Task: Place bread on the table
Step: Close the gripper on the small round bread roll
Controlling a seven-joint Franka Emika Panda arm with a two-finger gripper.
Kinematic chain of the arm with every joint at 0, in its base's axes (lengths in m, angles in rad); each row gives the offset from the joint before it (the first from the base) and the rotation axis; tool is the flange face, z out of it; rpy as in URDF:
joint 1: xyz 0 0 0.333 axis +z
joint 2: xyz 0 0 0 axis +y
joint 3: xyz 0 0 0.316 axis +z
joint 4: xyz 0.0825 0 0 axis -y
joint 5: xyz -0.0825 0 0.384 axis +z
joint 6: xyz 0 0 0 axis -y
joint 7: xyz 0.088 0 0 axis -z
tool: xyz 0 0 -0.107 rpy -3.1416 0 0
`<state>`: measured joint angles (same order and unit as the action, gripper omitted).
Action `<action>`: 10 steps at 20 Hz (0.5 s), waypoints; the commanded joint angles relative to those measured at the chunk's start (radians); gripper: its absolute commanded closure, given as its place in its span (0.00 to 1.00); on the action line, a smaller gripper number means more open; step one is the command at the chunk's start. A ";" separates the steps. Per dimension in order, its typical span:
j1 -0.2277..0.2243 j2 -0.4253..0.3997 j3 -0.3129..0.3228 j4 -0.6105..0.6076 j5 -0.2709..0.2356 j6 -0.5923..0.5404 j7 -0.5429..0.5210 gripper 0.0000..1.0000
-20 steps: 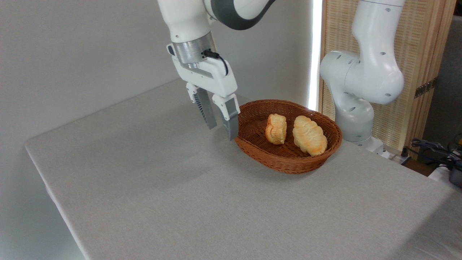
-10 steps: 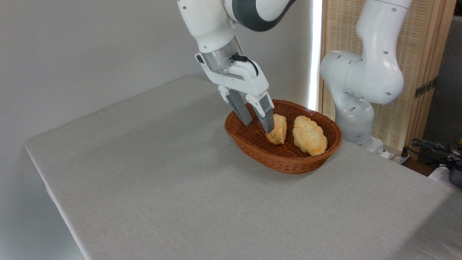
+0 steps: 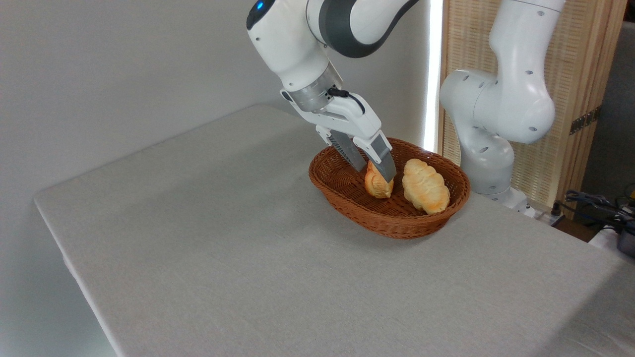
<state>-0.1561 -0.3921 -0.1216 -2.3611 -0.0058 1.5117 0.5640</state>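
Your gripper [image 3: 375,174] sat w/ fingers spread around the bread [image 3: 378,184], inside the basket [image 3: 392,223] near the table [image 3: 248,258] far edge, beside the loaf [image 3: 425,186].

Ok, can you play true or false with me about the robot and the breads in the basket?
1. Two breads lie in the brown wicker basket. True: the small bread and the longer pale loaf.
2. The small bread is already on the table. False: it is in the basket.
3. The end effector is reaching down at the small bread. True: its fingers straddle the top of it.
4. The end effector is at the long pale loaf. False: that loaf lies to the right, untouched.
5. The basket stands on the floor. False: it stands on the grey table.
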 commanded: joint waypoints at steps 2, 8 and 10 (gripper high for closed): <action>-0.008 0.064 0.006 0.005 -0.016 -0.027 0.016 0.00; -0.031 0.107 0.005 0.006 -0.022 0.007 0.017 0.45; -0.034 0.111 0.005 0.006 -0.023 0.013 0.017 0.57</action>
<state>-0.1838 -0.2960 -0.1226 -2.3643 -0.0150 1.5115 0.5641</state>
